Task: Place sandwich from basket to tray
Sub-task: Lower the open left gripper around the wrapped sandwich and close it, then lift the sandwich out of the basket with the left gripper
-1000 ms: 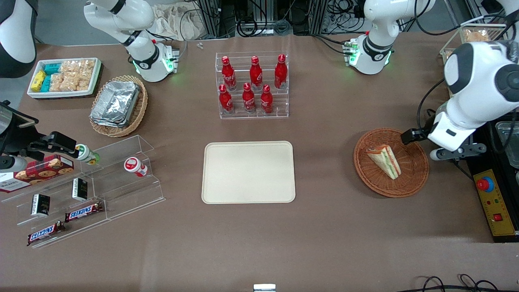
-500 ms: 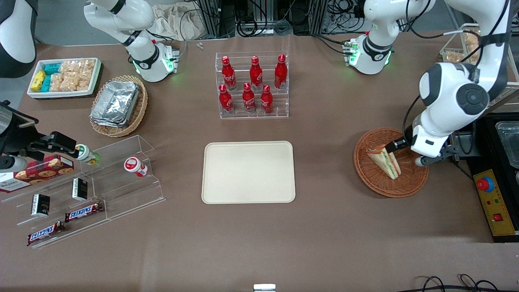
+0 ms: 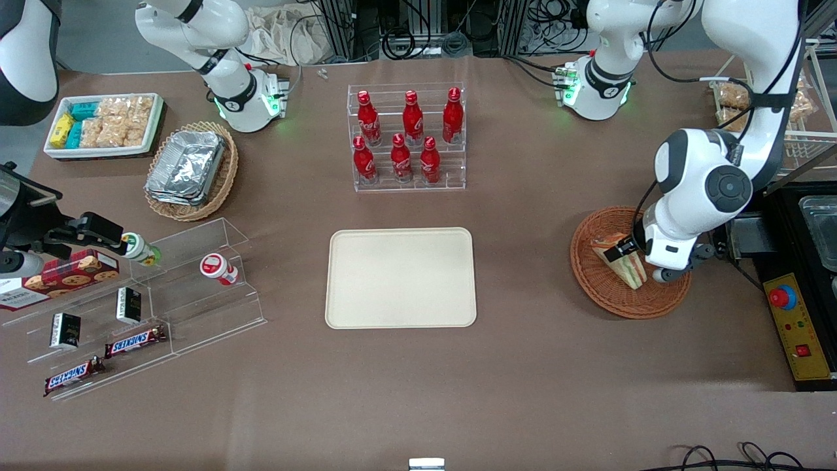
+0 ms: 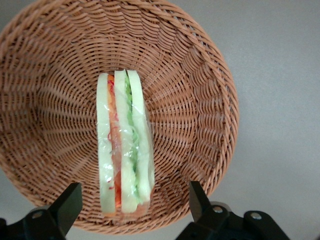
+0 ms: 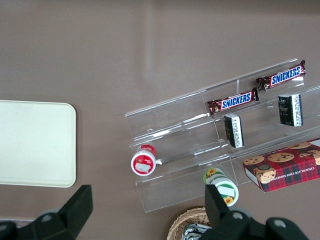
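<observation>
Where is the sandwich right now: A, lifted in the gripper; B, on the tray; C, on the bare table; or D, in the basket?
D: the sandwich lies in the basket, with the open gripper above it, fingers on either side and not touching; the tray holds nothing.

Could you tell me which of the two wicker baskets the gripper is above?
The gripper hangs above the reddish-brown basket with the sandwich.

The hand (image 4: 132,202) (fingers spread) has swung in over the sandwich (image 4: 124,150) in the basket (image 4: 200,100).
</observation>
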Action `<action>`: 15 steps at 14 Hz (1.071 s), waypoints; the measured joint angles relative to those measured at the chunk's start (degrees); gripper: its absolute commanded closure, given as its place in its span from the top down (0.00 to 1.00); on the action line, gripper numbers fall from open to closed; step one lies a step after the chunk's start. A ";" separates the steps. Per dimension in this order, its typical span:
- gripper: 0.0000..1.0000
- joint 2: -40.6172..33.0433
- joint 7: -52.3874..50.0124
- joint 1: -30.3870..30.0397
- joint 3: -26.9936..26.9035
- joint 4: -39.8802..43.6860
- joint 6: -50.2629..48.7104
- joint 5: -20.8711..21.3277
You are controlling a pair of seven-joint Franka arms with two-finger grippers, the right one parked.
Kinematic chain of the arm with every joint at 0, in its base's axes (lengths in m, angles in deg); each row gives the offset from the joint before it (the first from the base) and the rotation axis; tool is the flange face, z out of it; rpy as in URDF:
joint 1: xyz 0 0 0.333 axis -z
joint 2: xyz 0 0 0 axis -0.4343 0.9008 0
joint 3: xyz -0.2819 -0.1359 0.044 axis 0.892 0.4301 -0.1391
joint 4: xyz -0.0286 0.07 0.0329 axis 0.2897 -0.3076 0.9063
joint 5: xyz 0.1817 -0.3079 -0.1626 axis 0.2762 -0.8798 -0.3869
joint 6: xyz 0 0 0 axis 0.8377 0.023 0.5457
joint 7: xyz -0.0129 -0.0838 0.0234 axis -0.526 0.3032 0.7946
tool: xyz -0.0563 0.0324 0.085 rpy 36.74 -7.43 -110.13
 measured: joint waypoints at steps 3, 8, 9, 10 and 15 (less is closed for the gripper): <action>0.95 2.11 -0.23 -0.01 -0.10 -0.17 2.23 0.00; 0.57 3.45 -0.27 -0.07 -0.31 -0.73 3.45 0.28; 0.48 3.47 -0.27 -0.15 -0.38 -0.76 3.45 0.38; 0.37 3.47 -0.27 -0.18 -0.48 -0.77 3.45 0.43; 0.02 2.67 -0.49 -0.41 -0.61 -0.28 1.21 0.48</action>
